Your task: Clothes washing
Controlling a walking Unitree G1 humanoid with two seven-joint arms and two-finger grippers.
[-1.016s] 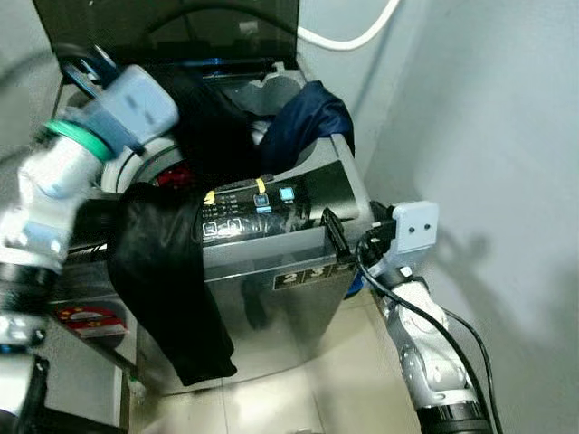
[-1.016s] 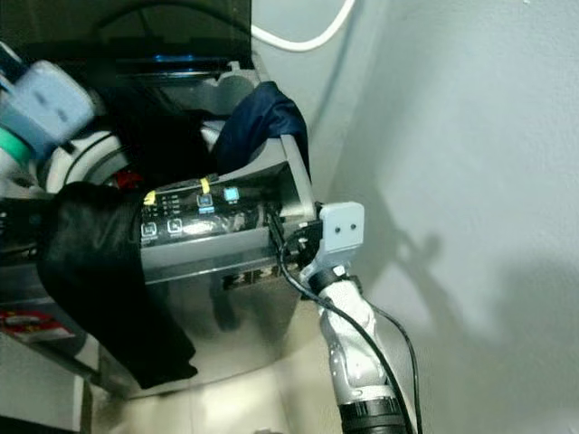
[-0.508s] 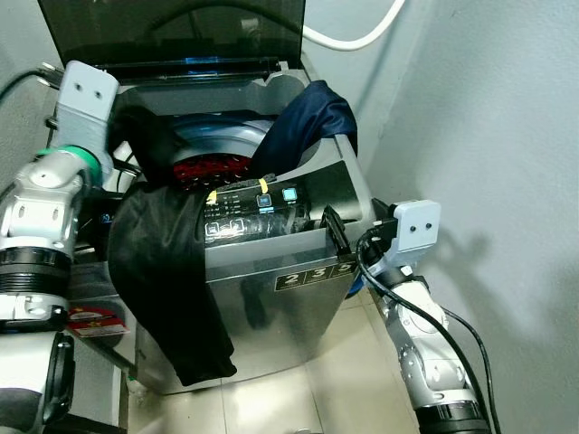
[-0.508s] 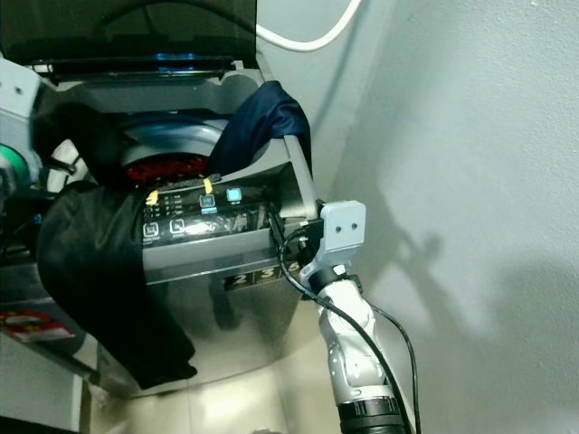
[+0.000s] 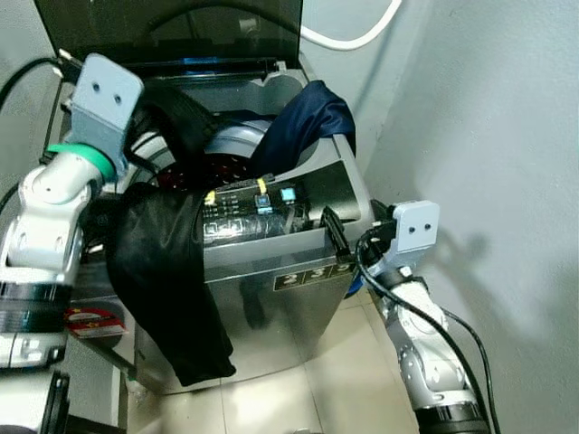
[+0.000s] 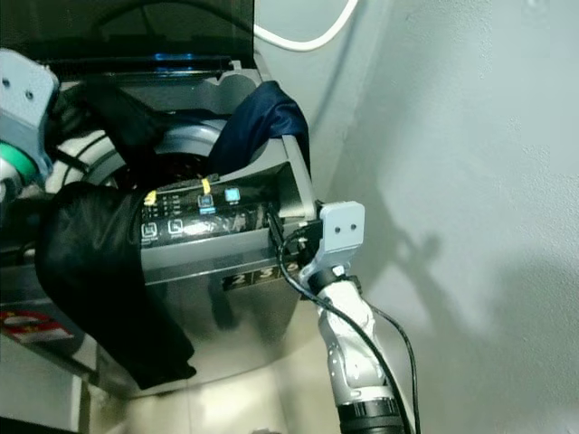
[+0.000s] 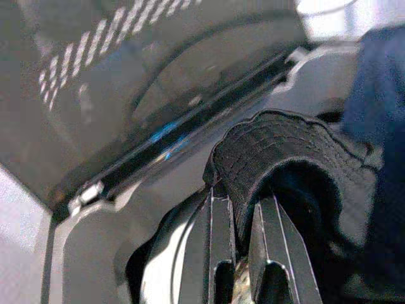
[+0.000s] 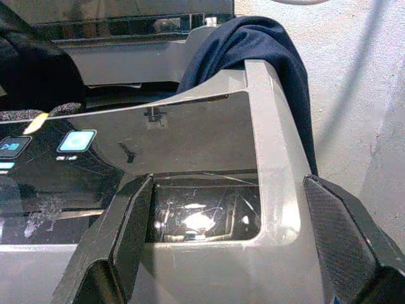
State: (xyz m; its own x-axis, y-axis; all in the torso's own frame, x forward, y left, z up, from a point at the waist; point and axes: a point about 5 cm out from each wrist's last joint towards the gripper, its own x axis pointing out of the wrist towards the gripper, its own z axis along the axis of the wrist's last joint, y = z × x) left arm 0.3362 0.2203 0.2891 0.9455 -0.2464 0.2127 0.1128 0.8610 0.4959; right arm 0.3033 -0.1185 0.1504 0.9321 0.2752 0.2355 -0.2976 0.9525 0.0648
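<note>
Pinching black cloth between narrow fingers, our left gripper is now lowering it above the washer; our right gripper is gaping wide.

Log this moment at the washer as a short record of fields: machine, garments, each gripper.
machine: top-load washing machine, lid up
black garment: draped over the front left edge, hanging down the front
navy garment: draped over the right rear rim
left gripper: shut on black fabric over the drum
right gripper: open, at the washer's front right corner, by the control panel
</note>
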